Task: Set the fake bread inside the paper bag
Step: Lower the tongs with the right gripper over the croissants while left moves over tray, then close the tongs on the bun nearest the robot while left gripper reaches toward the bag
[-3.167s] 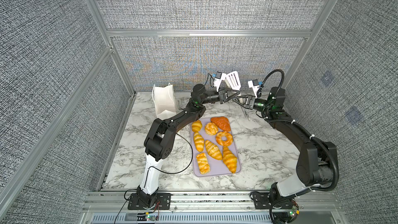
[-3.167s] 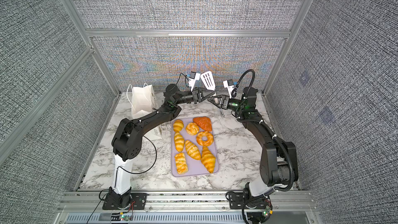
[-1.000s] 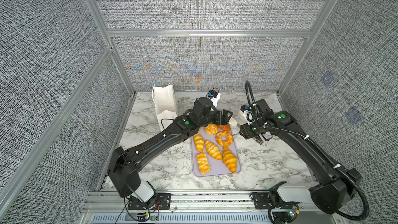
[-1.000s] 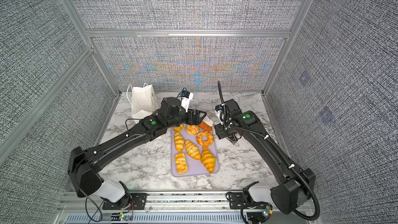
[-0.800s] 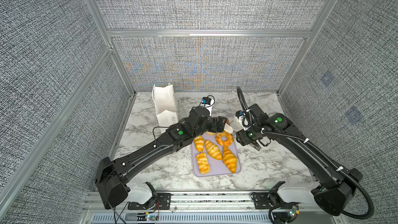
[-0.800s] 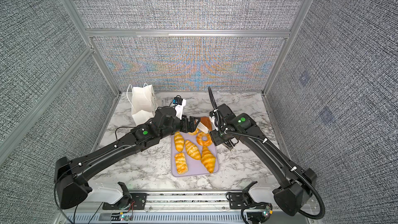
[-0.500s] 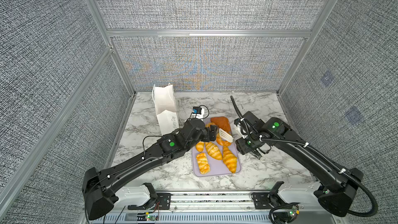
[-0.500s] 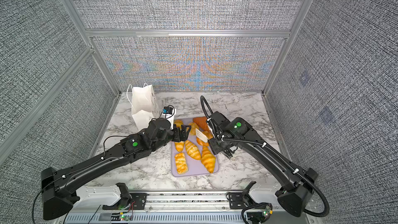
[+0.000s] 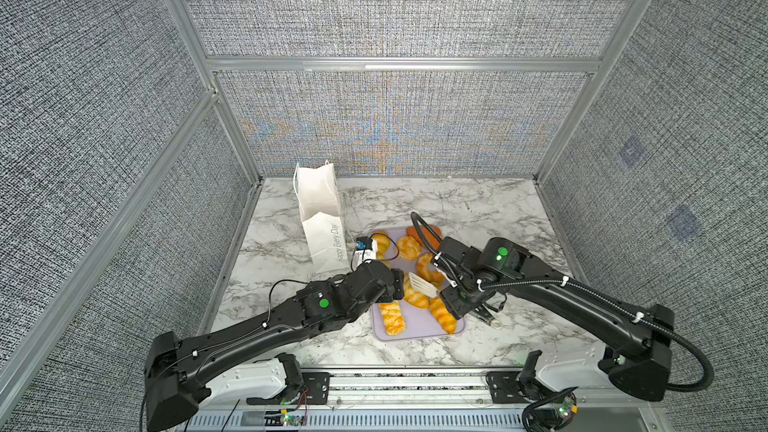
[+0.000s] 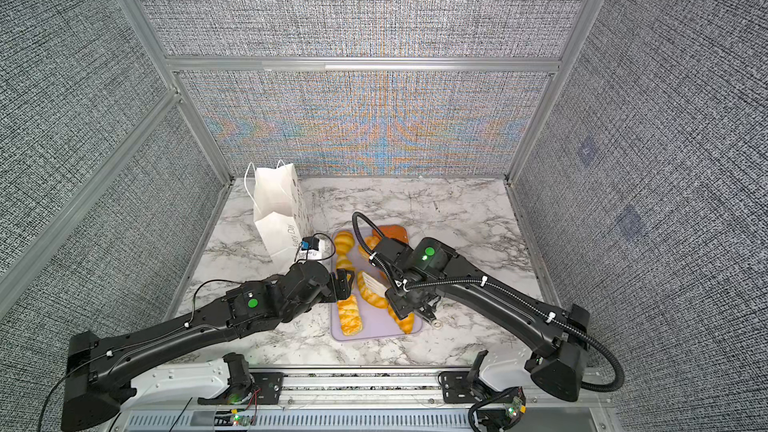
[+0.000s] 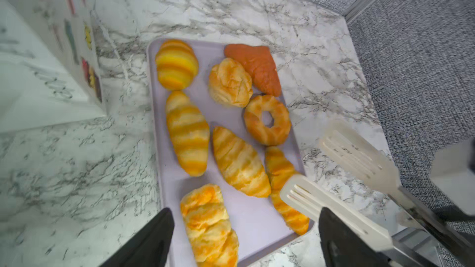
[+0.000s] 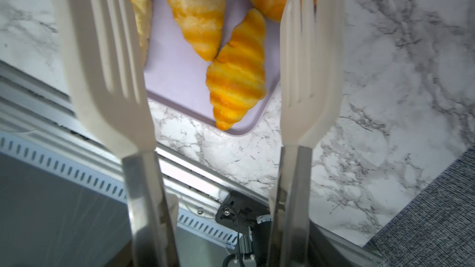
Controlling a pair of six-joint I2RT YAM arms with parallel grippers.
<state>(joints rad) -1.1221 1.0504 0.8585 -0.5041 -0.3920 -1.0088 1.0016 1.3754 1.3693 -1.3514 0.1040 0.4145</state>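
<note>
The right tool (image 9: 457,305) grips tongs (image 12: 108,73), blades apart, over the near-right croissant (image 12: 236,78); the left tool (image 9: 397,286) gapes empty.
The bread (image 11: 187,134) lies on the tray (image 9: 415,332), with the bag (image 9: 320,218) standing far left: lower the blades astride the near-left braided bread, then squeeze gently.

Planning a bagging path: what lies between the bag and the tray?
Only bare marble separates bag and tray, shown in the left wrist view.

On table (image 9: 490,209): paper bag (image 9: 320,218) upright, rear left; tray (image 9: 419,323) just right of it (nearer the front); fake bread (image 9: 392,317), eight pieces, on tray; tongs (image 9: 423,284) above tray's right side.
</note>
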